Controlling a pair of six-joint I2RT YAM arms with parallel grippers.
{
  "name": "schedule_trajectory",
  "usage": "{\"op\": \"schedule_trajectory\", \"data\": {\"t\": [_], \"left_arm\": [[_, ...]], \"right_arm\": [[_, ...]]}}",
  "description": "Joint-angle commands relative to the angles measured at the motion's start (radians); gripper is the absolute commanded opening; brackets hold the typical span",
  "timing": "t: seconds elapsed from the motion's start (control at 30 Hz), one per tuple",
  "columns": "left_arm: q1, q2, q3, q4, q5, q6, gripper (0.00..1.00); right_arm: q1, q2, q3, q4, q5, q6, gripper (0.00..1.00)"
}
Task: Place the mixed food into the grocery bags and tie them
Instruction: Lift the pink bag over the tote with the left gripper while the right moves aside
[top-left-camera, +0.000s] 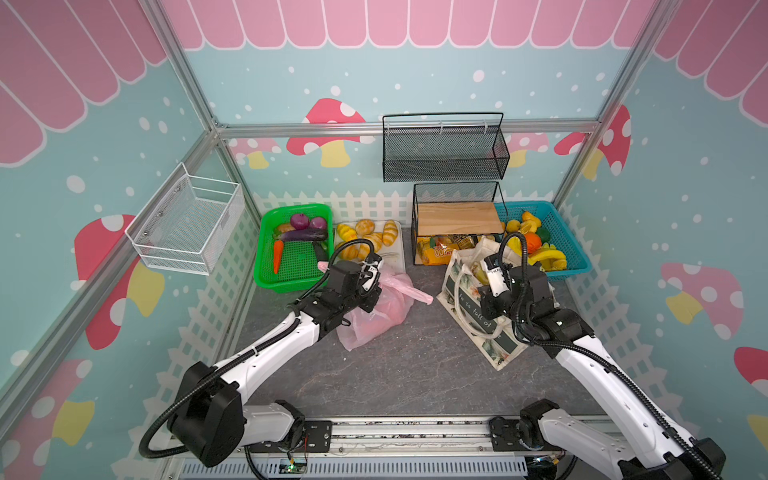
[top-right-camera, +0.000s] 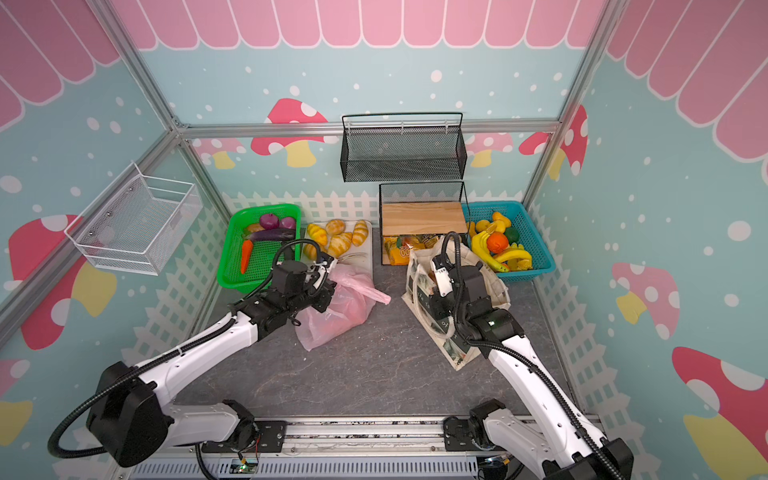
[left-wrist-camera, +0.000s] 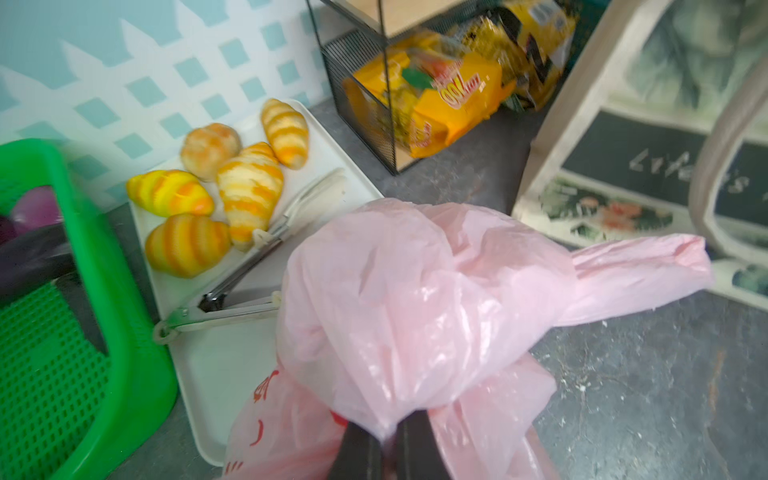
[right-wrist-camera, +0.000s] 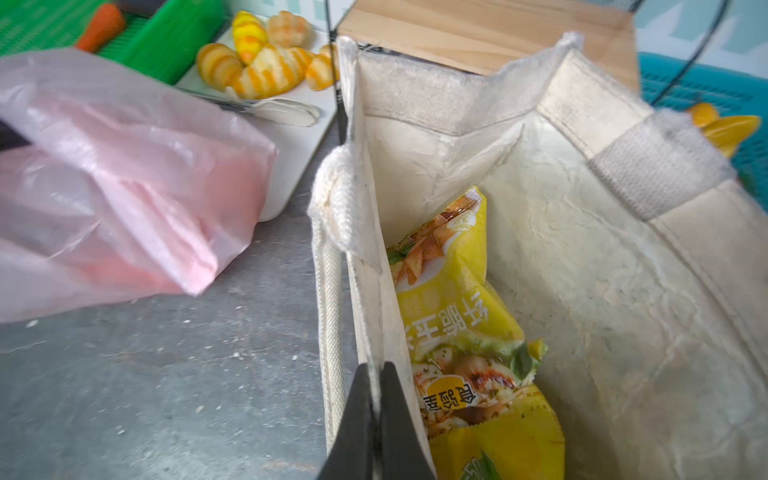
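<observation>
On the table (top-left-camera: 415, 374), centre-left, the pink bag (top-left-camera: 374, 311) has something reddish inside, a loose handle and no knot yet. The left gripper (left-wrist-camera: 388, 419) is pinched tight on its bunched film. Centre-right, the tote (top-left-camera: 469, 299) holds a snack packet (right-wrist-camera: 457, 311); the right gripper (right-wrist-camera: 374, 370) is clamped on its side wall. The carrot (top-left-camera: 277, 255) and eggplant (top-left-camera: 299, 235) lie in the far-left green basket (top-left-camera: 259, 266), so loading looks unfinished. The white tray (left-wrist-camera: 216, 374) with tongs (left-wrist-camera: 241, 266) abuts the pink bag, and the wire rack (top-left-camera: 415, 224) crowds the tote's far side.

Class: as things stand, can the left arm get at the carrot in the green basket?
Probably, but not at once. The carrot lies uncovered in the basket near the left gripper, yet its jaws are shut on the pink bag and must let go first.
</observation>
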Motion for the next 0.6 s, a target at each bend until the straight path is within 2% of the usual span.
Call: {"op": "schedule_trajectory", "data": {"t": [0.0,0.17,0.3,0.47,0.57], "left_arm": [[0.034,-0.082,-0.039,0.137,-0.023,-0.154,0.0],[0.059,-0.165,-0.045,0.149,-0.067,-0.266,0.0],[0.059,-0.214,-0.038,0.143,-0.118,-0.302,0.0],[0.059,-0.228,-0.027,0.139,-0.107,-0.315,0.0],[0.059,-0.221,-0.021,0.128,-0.103,-0.31,0.0]], "right_arm": [[0.029,0.002,0.006,0.116,-0.146,0.082,0.01],[0.079,0.049,-0.034,0.322,-0.162,0.213,0.01],[0.114,0.121,-0.032,0.427,-0.078,0.272,0.0],[0.116,0.155,0.015,0.369,0.085,0.218,0.0],[0.116,0.112,0.032,0.257,0.242,0.153,0.0]]}}
